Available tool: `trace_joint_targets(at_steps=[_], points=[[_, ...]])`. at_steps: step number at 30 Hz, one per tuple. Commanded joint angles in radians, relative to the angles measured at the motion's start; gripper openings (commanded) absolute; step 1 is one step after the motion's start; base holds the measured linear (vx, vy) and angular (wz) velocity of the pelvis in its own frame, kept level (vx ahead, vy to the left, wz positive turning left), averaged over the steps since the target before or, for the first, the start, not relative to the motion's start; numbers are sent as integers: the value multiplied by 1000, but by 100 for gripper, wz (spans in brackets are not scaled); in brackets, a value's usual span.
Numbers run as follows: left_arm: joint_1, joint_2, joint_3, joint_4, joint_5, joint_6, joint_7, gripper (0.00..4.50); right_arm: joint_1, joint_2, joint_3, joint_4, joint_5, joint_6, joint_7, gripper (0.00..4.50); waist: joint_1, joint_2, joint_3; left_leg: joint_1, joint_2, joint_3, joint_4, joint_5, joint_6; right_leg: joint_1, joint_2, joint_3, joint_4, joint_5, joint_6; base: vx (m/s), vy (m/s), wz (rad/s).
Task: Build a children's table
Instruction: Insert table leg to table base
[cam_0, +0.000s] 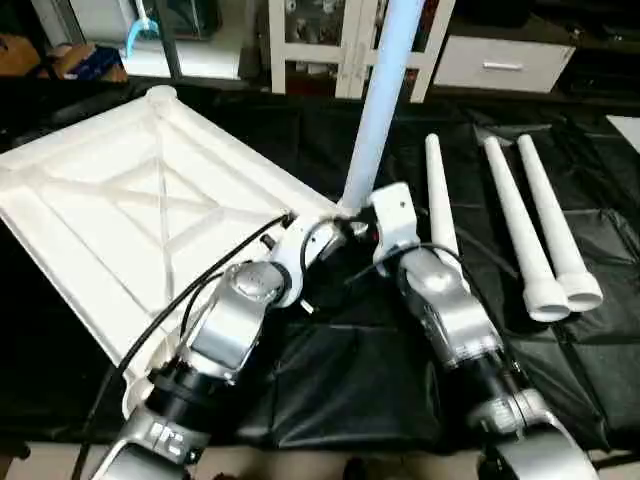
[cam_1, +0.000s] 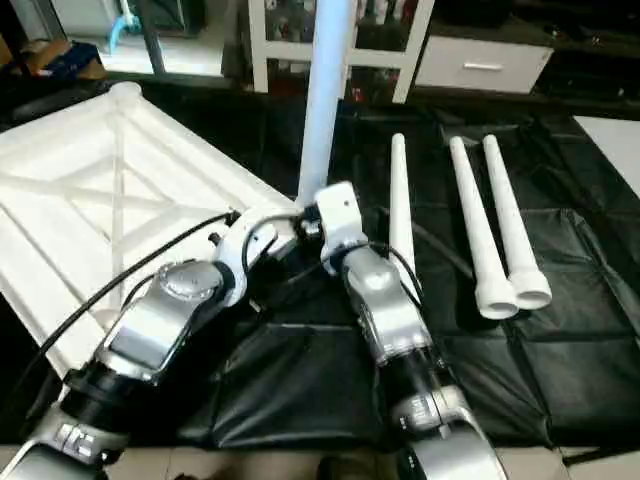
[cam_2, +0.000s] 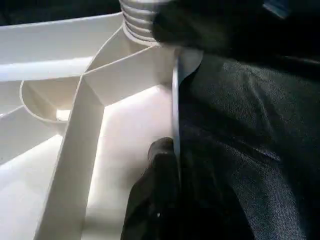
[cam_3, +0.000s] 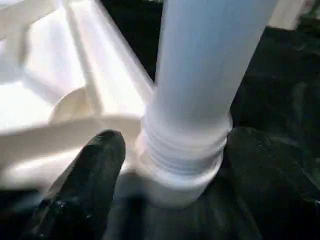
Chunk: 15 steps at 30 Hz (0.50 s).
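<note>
Currently: table top (cam_0: 130, 200) upside down, left of frame; upright leg (cam_0: 378, 100) in corner socket, threads exposed. Right tool (cam_3: 170, 165) spread wide around leg base, not gripping. Left tool (cam_2: 170, 165) pinched on top's rim. Risk: part-threaded leg tilts, cross-threads.

A wrinkled black quilted cloth (cam_0: 330, 380) is covering the work surface. Behind it, a white glass-door cabinet (cam_0: 345, 40) is standing beside a white drawer unit (cam_0: 500, 62), while a brown cardboard box (cam_0: 20, 55) is sitting at far left.
</note>
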Motion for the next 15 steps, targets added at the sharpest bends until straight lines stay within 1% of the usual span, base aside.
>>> trace_joint_targets(at_steps=[1,2,3,4,5,6,7,8,9,10,11,12,13,14,15], points=[[21,31,16,-19,6,-66,-6,0,24,-19,1,-96,30,42,31,387,15,4,-76,-7,31,-4,-53,-22,120,80,-51,47,-49,-62,-234,0,0,0],[36,56,11,-24,5,-92,-24,0,53,-39,-7,-178,50,69,52,392,15,4,-76,-6,32,-3,-53,-14,117,79,-50,48,-47,-42,-237,0,0,0],[39,61,9,-25,5,-99,-28,0,57,-43,-9,-191,53,73,56,399,16,5,-77,-6,31,-3,-52,-9,116,80,-48,48,-46,-33,-237,0,0,0],[52,84,8,-29,4,-117,-45,0,77,-67,-17,-248,67,95,77,410,16,4,-76,-5,32,-2,-52,-11,109,80,-48,49,-45,-31,-239,0,0,0],[56,91,8,-31,3,-121,-50,0,83,-74,-20,-264,72,102,82,421,17,4,-76,-4,32,-2,-52,-17,103,80,-47,49,-44,-37,-237,0,0,0],[74,119,7,-37,-1,-152,-75,0,102,-105,-31,-321,92,122,110,436,20,6,-74,-1,30,-1,-53,-27,101,79,-45,50,-48,-49,-232,0,0,0],[82,133,5,-41,-4,-173,-89,0,111,-120,-36,-353,103,134,125,436,19,5,-74,-2,32,-2,-53,-30,97,80,-46,51,-45,-51,-230,0,0,0],[98,161,-1,-49,-12,-203,-117,0,126,-150,-44,-400,120,164,156,446,22,4,-72,0,32,-1,-55,-57,87,79,-45,50,-50,-90,-221,0,0,0],[117,191,-10,-60,-24,-246,-157,0,139,-185,-51,-443,137,188,194,446,22,4,-72,0,32,-1,-55,-57,87,79,-45,50,-50,-90,-221,0,0,0],[135,216,-17,-71,-33,-273,-187,0,151,-215,-59,-481,157,218,227,446,24,4,-73,0,33,-1,-55,-69,82,79,-45,51,-51,-111,-212,0,0,0],[151,239,-25,-82,-43,-314,-218,0,160,-240,-70,-506,172,234,253,446,26,6,-74,2,34,-1,-55,-69,76,79,-45,53,-50,-113,-208,0,0,0],[157,247,-28,-85,-46,-331,-230,0,163,-249,-74,-514,178,239,263,446,26,5,-73,3,33,0,-55,-74,75,76,-43,52,-51,-120,-207,0,0,0],[178,272,-39,-102,-57,-362,-267,0,171,-278,-86,-531,201,252,296,446,29,6,-73,4,32,0,-54,-77,73,74,-43,52,-51,-125,-208,0,0,0],[189,287,-45,-112,-64,-377,-290,0,176,-295,-91,-539,214,259,315,446,32,6,-74,5,34,0,-54,-82,71,74,-44,53,-50,-131,-207,0,0,0],[206,298,-50,-128,-81,-398,-321,0,183,-318,-99,-539,231,267,341,446,33,8,-72,5,35,-1,-56,-91,66,73,-44,53,-51,-143,-208,0,0,0]])
